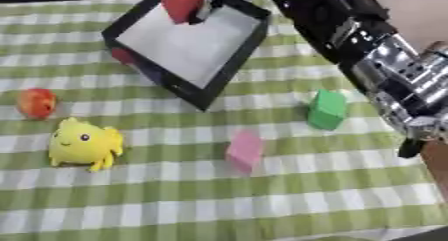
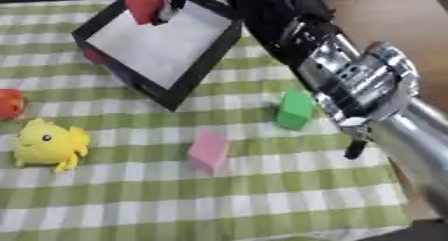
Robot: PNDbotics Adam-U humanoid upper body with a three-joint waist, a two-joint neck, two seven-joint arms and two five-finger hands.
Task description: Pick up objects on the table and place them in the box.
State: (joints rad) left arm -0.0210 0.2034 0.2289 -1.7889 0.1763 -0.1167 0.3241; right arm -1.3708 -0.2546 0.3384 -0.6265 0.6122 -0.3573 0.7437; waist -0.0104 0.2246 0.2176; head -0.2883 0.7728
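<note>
Dark fingers of the right hand (image 1: pixel 203 7) are pinching a red block (image 1: pixel 182 1) over the box (image 1: pixel 229 70) at upper centre; release only once it is hanging inside the walls.

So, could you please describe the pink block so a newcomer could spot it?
Start at the black-rimmed box at the table's far side and come toward the near edge. The pink block stands alone there, between the yellow toy and the green block.

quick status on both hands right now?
Right hand: over the box, fingers closed on a red object.
Left hand: not in view.
</note>
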